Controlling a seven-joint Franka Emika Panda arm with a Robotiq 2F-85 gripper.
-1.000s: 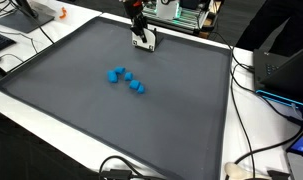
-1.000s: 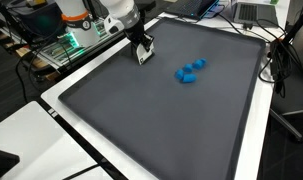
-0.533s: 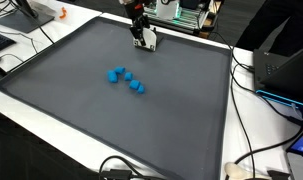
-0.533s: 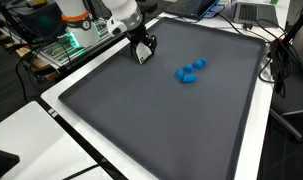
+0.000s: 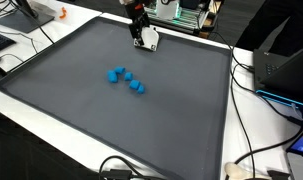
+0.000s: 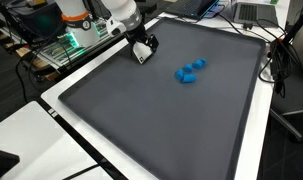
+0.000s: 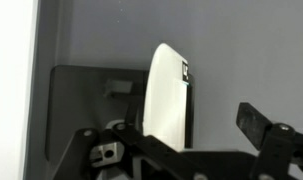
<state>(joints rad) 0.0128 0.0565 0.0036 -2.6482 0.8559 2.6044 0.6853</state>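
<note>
Tool [image 6: 143, 47] state changed over the last second: it was clamped narrow on the white piece [image 7: 169, 95], and now the jaws are spread wide. In the wrist view the piece sits in the middle of the gap with daylight on both sides and neither finger is on it. It shows there as a narrow white oval with a small dark mark near one end.

Position barely moved. In both exterior views the tool hangs over the same spot as before, at the worktop [image 5: 61, 110] edge where the arm [image 6: 116, 15] stands, roughly mid-edge. It is perhaps a touch higher, but that's too small to call. The piece [image 5: 147, 42] is between its jaws.

My read is that this is a release and the grip is off. The piece looks to be resting on the worktop rather than carried, though the contact line isn't visible from any view.

Blue blocks [image 5: 125, 79] are unchanged: same loose cluster near the worktop centre, well apart from the tool and the piece.
</note>
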